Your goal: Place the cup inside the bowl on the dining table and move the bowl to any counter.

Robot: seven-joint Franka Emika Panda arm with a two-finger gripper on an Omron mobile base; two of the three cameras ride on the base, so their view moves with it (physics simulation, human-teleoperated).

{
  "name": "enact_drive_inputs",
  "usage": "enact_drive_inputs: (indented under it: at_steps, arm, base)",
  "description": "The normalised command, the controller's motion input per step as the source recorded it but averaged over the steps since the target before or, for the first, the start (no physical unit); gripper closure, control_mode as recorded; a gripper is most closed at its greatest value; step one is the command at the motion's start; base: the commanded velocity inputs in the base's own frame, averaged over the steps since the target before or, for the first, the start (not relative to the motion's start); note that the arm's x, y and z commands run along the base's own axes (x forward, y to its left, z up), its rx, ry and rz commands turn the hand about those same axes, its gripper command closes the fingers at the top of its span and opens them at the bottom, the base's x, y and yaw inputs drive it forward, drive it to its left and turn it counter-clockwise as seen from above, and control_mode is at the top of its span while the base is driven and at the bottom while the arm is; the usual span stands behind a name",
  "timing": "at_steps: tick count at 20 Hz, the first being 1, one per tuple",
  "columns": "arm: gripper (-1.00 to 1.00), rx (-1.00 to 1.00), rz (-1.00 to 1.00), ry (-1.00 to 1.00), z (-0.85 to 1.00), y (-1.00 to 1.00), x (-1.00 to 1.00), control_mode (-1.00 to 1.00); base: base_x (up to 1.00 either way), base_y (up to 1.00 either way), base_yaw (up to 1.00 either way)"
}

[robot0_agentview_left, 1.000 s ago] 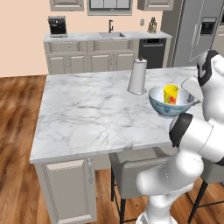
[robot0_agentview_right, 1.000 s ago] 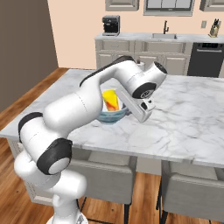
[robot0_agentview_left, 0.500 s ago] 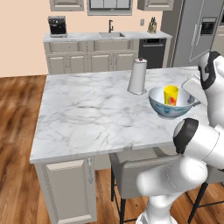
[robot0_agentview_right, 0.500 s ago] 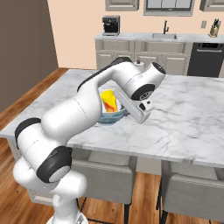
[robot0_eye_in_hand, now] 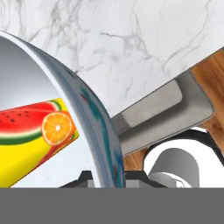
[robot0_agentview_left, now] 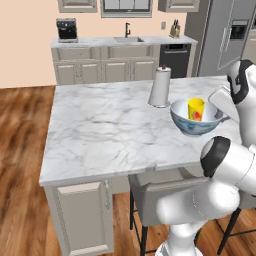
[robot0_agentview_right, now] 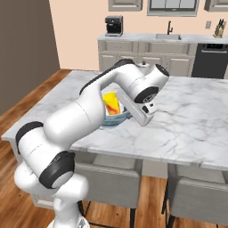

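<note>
Over the marble tabletop (robot0_agentview_left: 105,130), the bowl (robot0_agentview_left: 196,121) holds the yellow cup (robot0_agentview_left: 195,108) upright; the jaws clamp the bowl's rim.

The white arm rises from the base, bends at its dark elbow and reaches forward over the table, wrist turned down. The gripper (robot0_eye_in_hand: 107,177) sits at the bowl (robot0_eye_in_hand: 94,127) rim, its fingers closed on either side of it.
</note>
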Motion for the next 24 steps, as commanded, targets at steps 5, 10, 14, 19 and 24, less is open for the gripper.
enact_drive_inputs:
  at_steps: [5,10,14,19,24]
  arm:
    - [1.00,0.00,0.00,0.00,0.00,0.00,0.00,1.00]
    - [1.00,0.00,0.00,0.00,0.00,0.00,0.00,1.00]
    - [1.00,0.00,0.00,0.00,0.00,0.00,0.00,1.00]
    - [1.00,0.00,0.00,0.00,0.00,0.00,0.00,1.00]
    - [1.00,0.00,0.00,0.00,0.00,0.00,0.00,1.00]
  base:
    - [-0.14,1.00,0.00]
    - [-0.01,1.00,0.00]
    - [0.00,1.00,0.00]
    - [0.00,1.00,0.00]
    - [0.01,1.00,0.00]
